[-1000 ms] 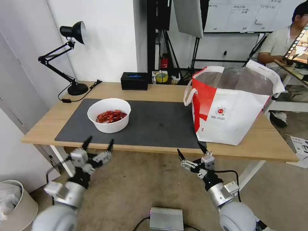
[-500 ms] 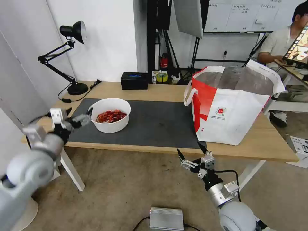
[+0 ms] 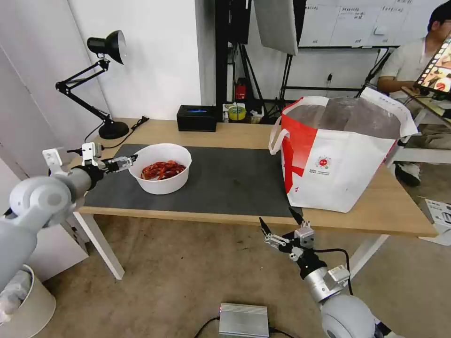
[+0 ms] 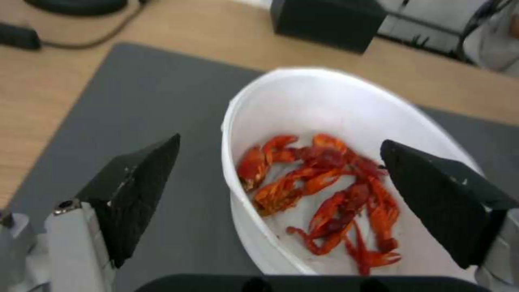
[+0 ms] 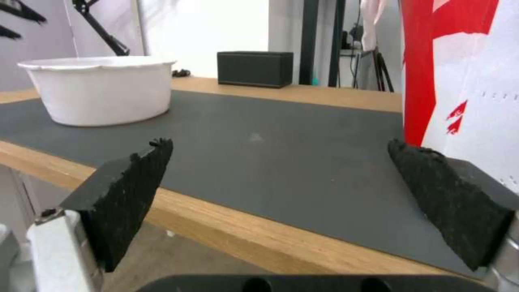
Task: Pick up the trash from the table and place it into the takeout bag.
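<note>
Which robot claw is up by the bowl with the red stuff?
The left gripper. It is open beside the white bowl's rim, above the table. The right gripper hangs open above the table's front edge, near the takeout bag.

The bowl (image 3: pixel 160 169) is plain white, and the crayfish shells (image 3: pixel 162 170) in it are bright red shading to orange. The surface (image 3: pixel 235 134) is pale wood, with a dark grey mat (image 3: pixel 225 180) laid over its middle. The takeout bag (image 3: pixel 336 152) is white with a broad red panel on one side, a small round red logo, white strap handles and a dull silver lining. The box (image 3: pixel 197 118) at the back is black. Both grippers have black fingers (image 4: pixel 135 190) on silver-grey bodies.
</note>
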Controlling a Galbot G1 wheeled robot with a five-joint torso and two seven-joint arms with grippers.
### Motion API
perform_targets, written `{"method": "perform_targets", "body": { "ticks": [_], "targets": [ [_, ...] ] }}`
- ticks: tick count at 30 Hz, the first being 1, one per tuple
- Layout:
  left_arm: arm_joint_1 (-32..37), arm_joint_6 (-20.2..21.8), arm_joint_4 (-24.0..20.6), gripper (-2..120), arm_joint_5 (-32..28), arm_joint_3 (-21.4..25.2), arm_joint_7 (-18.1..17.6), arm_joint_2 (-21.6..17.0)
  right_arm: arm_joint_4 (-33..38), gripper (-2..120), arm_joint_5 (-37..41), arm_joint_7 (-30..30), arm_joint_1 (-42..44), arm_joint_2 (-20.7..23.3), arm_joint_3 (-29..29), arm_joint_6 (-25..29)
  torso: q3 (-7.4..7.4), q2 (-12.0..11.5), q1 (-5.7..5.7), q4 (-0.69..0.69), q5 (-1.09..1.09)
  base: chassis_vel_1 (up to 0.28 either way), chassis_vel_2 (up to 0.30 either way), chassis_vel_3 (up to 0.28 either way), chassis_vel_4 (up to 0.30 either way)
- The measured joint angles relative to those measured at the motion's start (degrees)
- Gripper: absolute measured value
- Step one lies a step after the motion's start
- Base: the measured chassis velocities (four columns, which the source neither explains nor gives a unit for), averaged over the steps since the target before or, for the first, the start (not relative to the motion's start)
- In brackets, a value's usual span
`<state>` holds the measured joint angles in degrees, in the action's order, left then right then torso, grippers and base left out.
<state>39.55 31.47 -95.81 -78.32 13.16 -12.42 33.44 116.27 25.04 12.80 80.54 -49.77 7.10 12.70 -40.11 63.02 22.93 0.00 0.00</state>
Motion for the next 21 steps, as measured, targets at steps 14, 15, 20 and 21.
{"method": "perform_targets", "body": {
  "ticks": [14, 15, 20, 21],
  "targets": [
    [-10.0, 6.5, 9.8, 100, 1.1, -9.5, -1.7, 3.0, 0.0, 100, 0.0, 0.0, 0.0, 0.0, 0.0, 0.0, 0.00, 0.0, 0.00, 0.00, 0.00, 0.000, 0.000, 0.000, 0.000],
    [-10.4, 7.6, 10.2, 100, 1.2, -9.9, -2.1, 3.2, 0.0, 100, 0.0, 0.0, 0.0, 0.0, 0.0, 0.0, 0.00, 0.0, 0.00, 0.00, 0.00, 0.000, 0.000, 0.000, 0.000],
    [-10.9, 10.7, 10.3, 100, 0.8, -10.5, -4.8, 3.7, 0.0, 100, 0.0, 0.0, 0.0, 0.0, 0.0, 0.0, 0.00, 0.0, 0.00, 0.00, 0.00, 0.000, 0.000, 0.000, 0.000],
    [-11.0, 10.9, 10.4, 100, 0.7, -10.6, -5.0, 3.8, 0.0, 100, 0.0, 0.0, 0.0, 0.0, 0.0, 0.0, 0.00, 0.0, 0.00, 0.00, 0.00, 0.000, 0.000, 0.000, 0.000]
  ]
}}
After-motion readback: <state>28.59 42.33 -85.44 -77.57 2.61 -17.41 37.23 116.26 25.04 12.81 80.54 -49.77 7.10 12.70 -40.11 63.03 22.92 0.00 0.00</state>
